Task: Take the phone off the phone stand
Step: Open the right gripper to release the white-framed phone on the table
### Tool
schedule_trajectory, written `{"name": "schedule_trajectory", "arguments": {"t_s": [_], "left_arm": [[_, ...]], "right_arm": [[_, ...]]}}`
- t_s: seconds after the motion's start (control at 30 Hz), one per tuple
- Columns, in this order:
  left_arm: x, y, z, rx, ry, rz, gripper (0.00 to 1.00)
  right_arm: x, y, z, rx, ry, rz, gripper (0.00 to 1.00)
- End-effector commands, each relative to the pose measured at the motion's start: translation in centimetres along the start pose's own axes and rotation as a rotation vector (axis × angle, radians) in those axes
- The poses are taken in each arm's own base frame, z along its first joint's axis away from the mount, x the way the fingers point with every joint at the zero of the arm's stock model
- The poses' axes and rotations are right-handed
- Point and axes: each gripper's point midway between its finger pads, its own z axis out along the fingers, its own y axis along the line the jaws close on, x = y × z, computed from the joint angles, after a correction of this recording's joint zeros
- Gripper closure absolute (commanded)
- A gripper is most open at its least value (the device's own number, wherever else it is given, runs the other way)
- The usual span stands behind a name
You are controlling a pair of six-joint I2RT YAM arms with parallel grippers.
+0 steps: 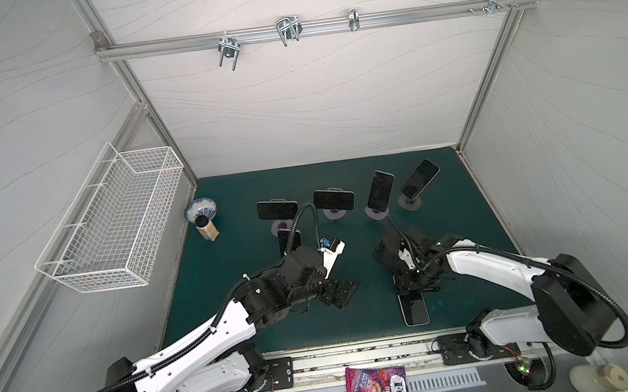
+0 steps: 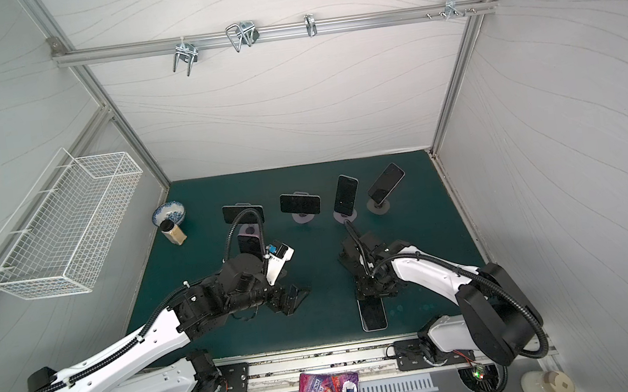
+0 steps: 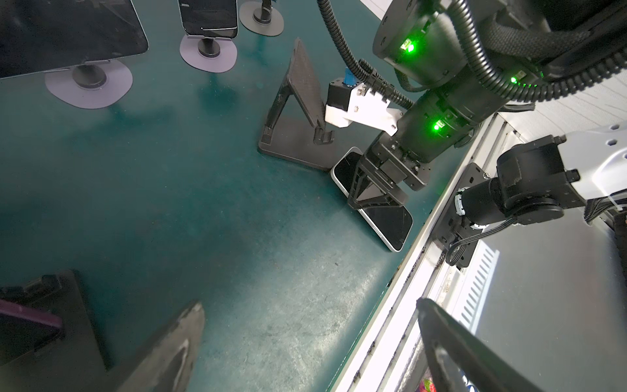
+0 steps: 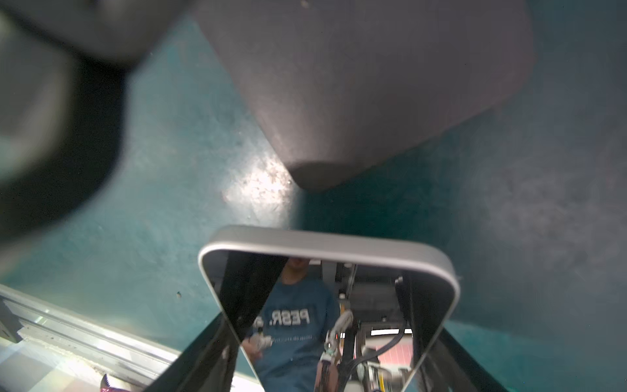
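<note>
A silver-edged phone [image 1: 415, 310] [image 2: 373, 315] lies flat, screen up, on the green mat near the front edge. My right gripper [image 1: 412, 293] [image 2: 371, 295] [image 4: 332, 322] points down over its far end. Its fingers [image 3: 359, 190] stand against the two long edges of the phone [image 3: 390, 224] [image 4: 325, 305]. Just behind it stands a black folding phone stand [image 1: 391, 254] [image 2: 348, 258] [image 3: 298, 135] with nothing on it. My left gripper [image 1: 342, 293] [image 2: 292, 297] [image 3: 308, 305] hangs wide open over bare mat to the left, holding nothing.
Several more phones on round-based stands [image 1: 277, 209] [image 1: 334, 199] [image 1: 380, 190] line the back. A purple phone on a black stand [image 2: 248, 241] sits behind my left arm. A bowl [image 1: 200, 209] and jar [image 1: 207, 228] are back left. The metal rail [image 1: 364, 355] borders the front edge.
</note>
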Motion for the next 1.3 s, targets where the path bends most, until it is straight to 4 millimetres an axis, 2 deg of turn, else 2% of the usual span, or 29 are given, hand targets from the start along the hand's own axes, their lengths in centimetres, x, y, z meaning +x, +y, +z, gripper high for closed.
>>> {"name": "schedule_trajectory", "arguments": {"t_s": [0.0,0.47,0.8,1.27], "left_arm": [[-1.9,-0.6,-0.4,0.013,-0.059,-0.003,0.01],[-2.1,-0.8,-0.2,0.019,-0.057,-0.006,0.01],[-2.3,-0.9,-0.4,0.021,-0.062,-0.009,0.01],[-2.3,-0.8,-1.1,0.012,-0.075,-0.006,0.01]], "right_arm": [[0.2,-0.5,0.5,0.025,-0.005,0.009,0.24],[0.0,-0.5,0.7,0.047,-0.021,-0.010,0.20],[-0.2,-0.5,-0.1,0.047,-0.051,-0.012,0.14],[-0.2,0.1,-0.8,0.009,-0.089,-0.027,0.12]]}}
